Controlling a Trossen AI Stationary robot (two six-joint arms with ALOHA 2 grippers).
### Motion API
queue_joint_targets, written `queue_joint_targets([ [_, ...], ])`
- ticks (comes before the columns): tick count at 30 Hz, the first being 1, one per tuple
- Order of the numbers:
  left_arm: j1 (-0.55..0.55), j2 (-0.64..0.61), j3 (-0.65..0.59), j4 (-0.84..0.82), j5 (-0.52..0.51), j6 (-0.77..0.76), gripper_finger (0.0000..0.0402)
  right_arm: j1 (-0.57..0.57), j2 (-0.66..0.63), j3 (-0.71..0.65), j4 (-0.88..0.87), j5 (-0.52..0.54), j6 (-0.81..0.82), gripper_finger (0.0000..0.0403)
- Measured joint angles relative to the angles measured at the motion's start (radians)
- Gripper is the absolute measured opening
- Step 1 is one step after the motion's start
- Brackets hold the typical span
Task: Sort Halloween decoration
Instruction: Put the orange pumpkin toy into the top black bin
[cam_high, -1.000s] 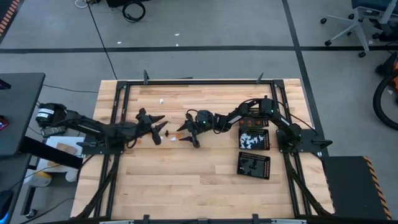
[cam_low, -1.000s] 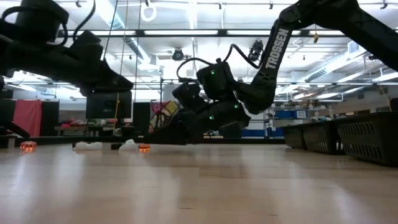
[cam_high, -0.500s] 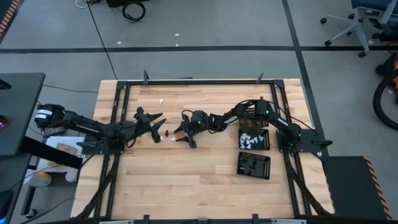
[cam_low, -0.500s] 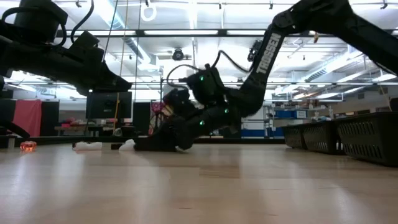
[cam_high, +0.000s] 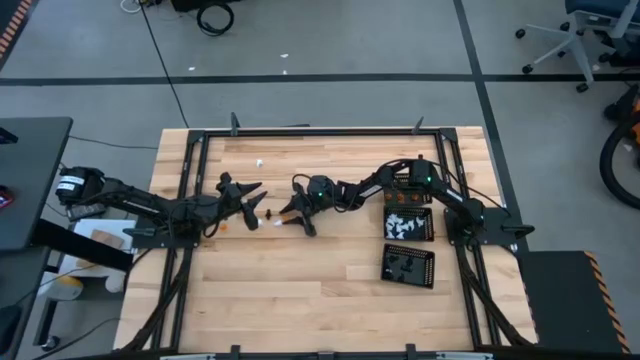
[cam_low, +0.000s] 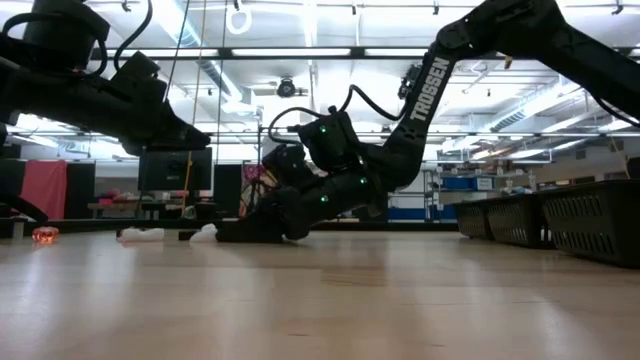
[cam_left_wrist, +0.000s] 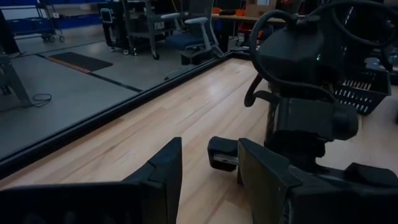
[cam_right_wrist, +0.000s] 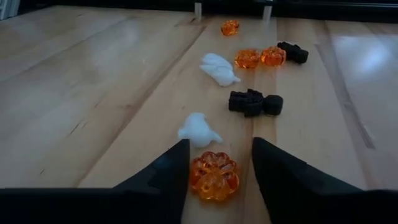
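Right gripper (cam_right_wrist: 214, 163) sits low at mid-counter, jaws wide around an orange pumpkin (cam_right_wrist: 214, 175); bare wood either side. Left gripper (cam_high: 255, 203) hovers just left, jaws parted, empty

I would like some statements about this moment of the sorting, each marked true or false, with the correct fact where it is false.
1. An orange pumpkin piece lies between the fingers of the right gripper. True.
2. The right gripper is shut. False: its fingers stand apart on either side of the piece.
3. A white ghost piece lies just beyond the orange pumpkin piece. True.
4. The left gripper holds a black piece. False: it is open and holds nothing, beside the right gripper.
5. The black trays stand on the left arm's side of the table. False: they stand on the right arm's side.
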Motion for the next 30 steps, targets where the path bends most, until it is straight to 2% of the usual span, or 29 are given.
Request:
queue_joint_targets([
  [10, -0.004, 0.0, 0.0, -0.007, 0.0, -0.004, 0.0141, -0.005, -0.006, -0.003, -0.008, 0.004, 0.004, 0.0105],
  [21, -0.004, 0.0, 0.0, -0.032, 0.005, -0.014, 0.0141, -0.007, -0.067, -0.006, -0.127, 0.016, -0.001, 0.0111],
  [25, -0.004, 0.001, 0.0, -0.041, 0.014, -0.015, 0.0141, -0.007, -0.118, -0.007, -0.25, 0.028, -0.032, 0.011],
  [30, -0.004, 0.001, 0.0, -0.063, 0.029, -0.028, 0.0141, -0.001, -0.215, -0.008, -0.479, 0.098, -0.114, 0.011],
])
